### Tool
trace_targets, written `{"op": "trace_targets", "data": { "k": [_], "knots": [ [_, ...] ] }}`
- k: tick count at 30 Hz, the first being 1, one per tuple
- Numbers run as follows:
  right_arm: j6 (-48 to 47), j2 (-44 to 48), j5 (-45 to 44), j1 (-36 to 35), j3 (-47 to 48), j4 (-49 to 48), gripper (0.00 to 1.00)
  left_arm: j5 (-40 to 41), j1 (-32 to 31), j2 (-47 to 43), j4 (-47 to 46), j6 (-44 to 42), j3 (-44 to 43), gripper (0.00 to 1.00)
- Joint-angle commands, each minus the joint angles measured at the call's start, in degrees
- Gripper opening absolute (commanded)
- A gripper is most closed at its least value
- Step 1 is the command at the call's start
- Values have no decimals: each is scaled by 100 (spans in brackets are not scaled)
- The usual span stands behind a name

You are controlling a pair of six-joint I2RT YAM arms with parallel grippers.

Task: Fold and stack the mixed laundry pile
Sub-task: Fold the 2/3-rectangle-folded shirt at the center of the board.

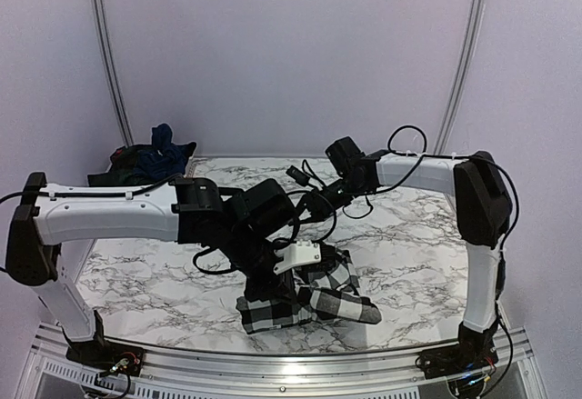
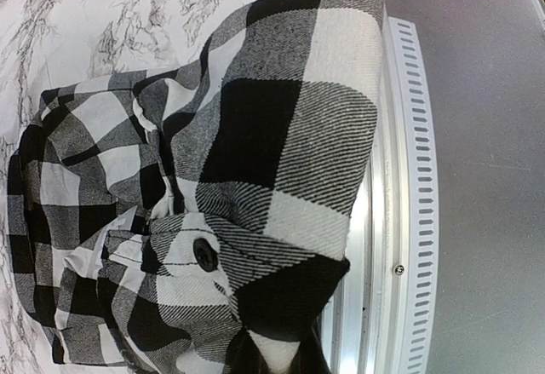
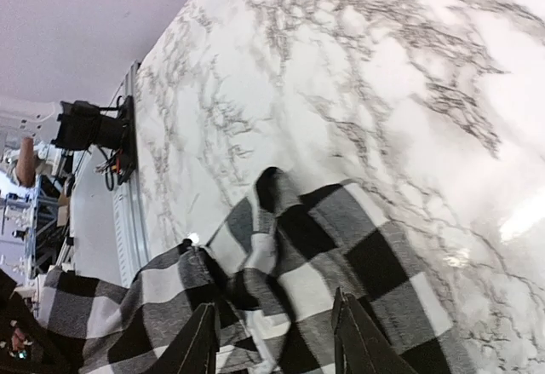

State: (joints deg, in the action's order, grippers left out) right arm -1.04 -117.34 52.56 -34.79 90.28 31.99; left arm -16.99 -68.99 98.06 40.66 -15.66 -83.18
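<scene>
Crumpled shirt on my table
My left claw is clamped on its cloth; my right claw stands parted just over it, holding nothing

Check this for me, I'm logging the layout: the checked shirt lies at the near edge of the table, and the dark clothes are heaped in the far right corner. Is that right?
Not quite. The dark clothes are heaped in the far left corner, not the far right, as the top external view shows. The checked shirt does lie at the near edge of the table.
</scene>
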Motion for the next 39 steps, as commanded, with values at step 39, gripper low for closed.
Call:
{"op": "trace_targets", "data": {
  "k": [39],
  "knots": [
    [1417,176,-390,1956,-535,-1053,63,-104,2849,2998,164,-1741,-2512,20]
  ]
}}
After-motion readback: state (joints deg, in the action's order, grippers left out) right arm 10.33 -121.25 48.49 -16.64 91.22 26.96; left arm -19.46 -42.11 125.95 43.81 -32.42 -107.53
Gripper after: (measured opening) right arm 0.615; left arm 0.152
